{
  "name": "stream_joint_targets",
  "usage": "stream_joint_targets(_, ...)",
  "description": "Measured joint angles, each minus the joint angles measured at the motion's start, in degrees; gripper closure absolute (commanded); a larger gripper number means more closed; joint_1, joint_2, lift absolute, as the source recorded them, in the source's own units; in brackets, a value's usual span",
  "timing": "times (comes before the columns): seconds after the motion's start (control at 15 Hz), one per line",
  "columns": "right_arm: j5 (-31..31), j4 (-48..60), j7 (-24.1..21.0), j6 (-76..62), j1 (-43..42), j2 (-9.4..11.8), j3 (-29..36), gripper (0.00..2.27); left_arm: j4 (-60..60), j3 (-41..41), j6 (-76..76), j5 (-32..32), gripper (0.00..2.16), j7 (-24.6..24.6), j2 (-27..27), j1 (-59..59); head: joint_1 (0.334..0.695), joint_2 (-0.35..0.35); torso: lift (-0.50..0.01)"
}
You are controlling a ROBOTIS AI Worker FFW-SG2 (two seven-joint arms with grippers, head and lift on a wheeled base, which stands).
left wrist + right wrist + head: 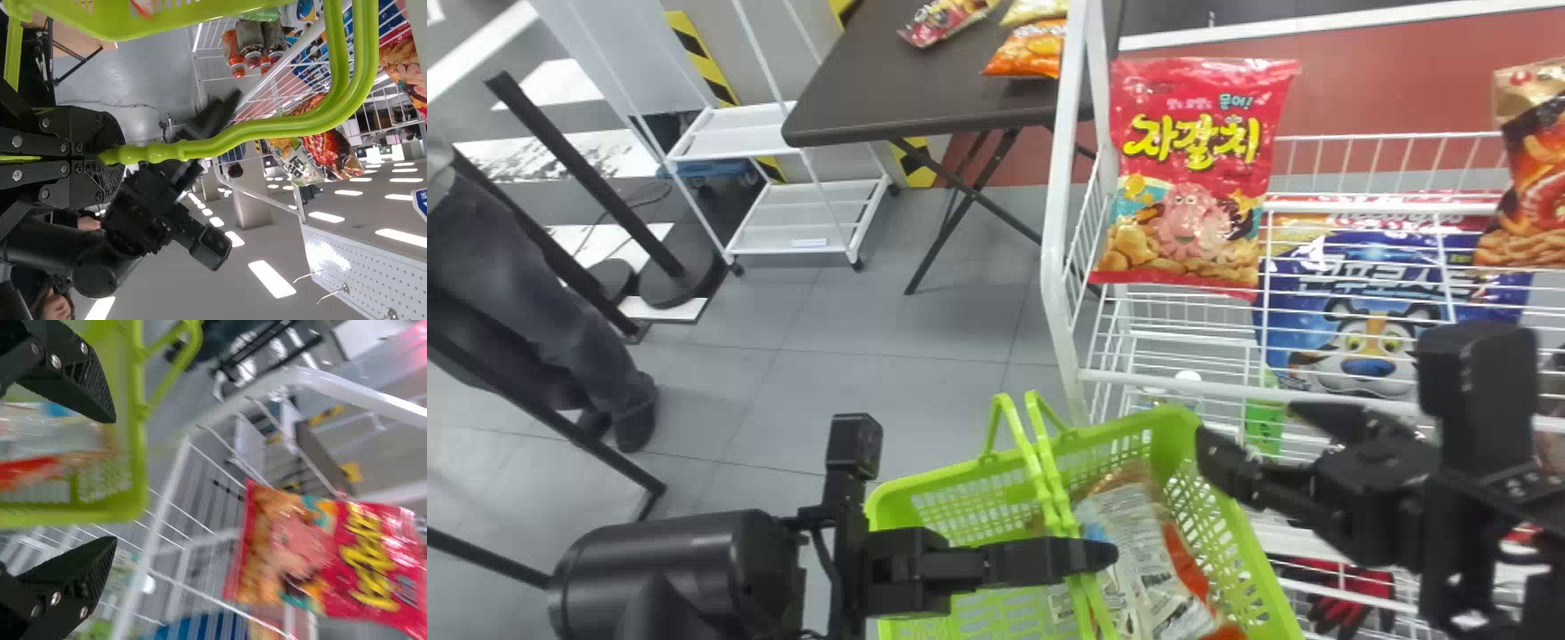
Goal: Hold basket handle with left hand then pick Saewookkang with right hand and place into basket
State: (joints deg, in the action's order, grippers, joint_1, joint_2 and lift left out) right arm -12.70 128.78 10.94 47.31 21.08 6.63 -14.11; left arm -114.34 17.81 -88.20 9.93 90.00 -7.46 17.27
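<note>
In the head view, the basket is cropped by the bottom edge, its handles are partly covered by the left tool, the right tool is blurred, and a brown bag is cut off at right. In the right wrist view, the red bag is smeared and cropped.

Green perforated basket, near, centre, handles raised; inside lies a pale-and-orange-red snack bag, printed panel up.
</note>
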Motion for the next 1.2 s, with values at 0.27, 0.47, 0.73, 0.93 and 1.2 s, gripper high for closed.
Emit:
stream_joint_targets(0.27,1.3,-3.8,0.6,-21.4,5.2,0.1,8.8,0.05,0.0,0.0,0.0,0.0,2.15,0.0,0.1,0.1,0.695,0.037,-0.018)
stream_joint_targets(0.47,1.2,-8.9,2.2,-35.4,8.8,0.0,13.3,0.05,0.0,-0.1,0.0,-0.1,2.15,0.0,0.2,0.1,0.695,-0.038,-0.018)
stream_joint_targets(0.73,1.1,-14.4,2.9,-48.7,12.9,-0.5,15.2,0.05,0.1,-0.5,0.0,-0.2,2.15,0.0,0.4,0.0,0.695,-0.101,-0.018)
stream_joint_targets(0.93,1.1,-15.5,2.9,-51.7,14.3,-1.1,15.9,0.05,0.1,-0.7,0.0,-0.3,2.15,0.0,0.7,0.1,0.695,-0.124,-0.018)
stream_joint_targets(1.2,1.0,-16.5,2.9,-53.6,15.1,-1.9,16.4,0.05,0.2,-0.7,0.0,-0.4,2.15,0.0,0.8,0.3,0.695,-0.138,-0.018)
